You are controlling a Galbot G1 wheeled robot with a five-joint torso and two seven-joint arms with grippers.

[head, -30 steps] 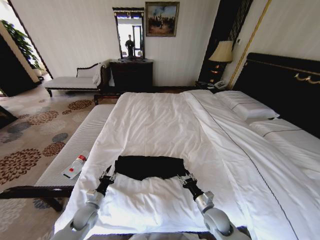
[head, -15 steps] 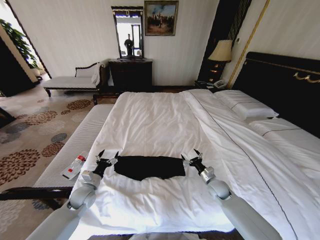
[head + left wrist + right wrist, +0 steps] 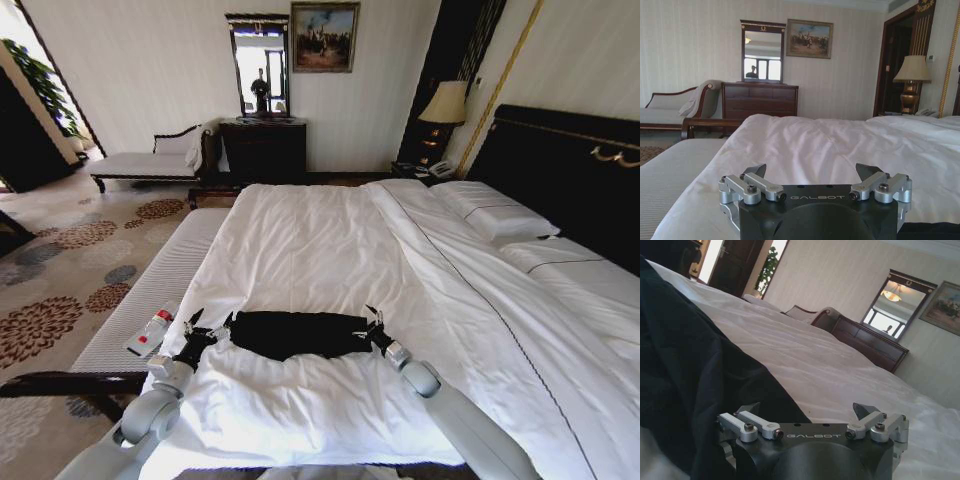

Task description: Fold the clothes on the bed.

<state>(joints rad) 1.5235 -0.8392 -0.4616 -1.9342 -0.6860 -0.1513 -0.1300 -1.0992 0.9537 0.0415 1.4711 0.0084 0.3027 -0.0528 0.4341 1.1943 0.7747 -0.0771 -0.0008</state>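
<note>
Black T-shirt (image 3: 297,333), folded, near bed (image 3: 330,250) foot edge. Left gripper (image 3: 203,329), right gripper (image 3: 371,324): spread wide, empty, flanking. Risk: duvet (image 3: 300,400) may be pinched with the cloth.

A dark wooden dresser (image 3: 262,150) is standing against the far wall, with a mirror (image 3: 258,65) above it and a framed painting (image 3: 324,37) hanging just beside the mirror. A chaise with a pale cushion (image 3: 150,162) is sitting near the dresser. A lamp with a cream shade (image 3: 445,105) is standing on a nightstand. A white-cushioned bench (image 3: 150,300) is carrying a white bottle with a red cap (image 3: 149,333). A patterned floral carpet (image 3: 60,270) is covering the floor.
</note>
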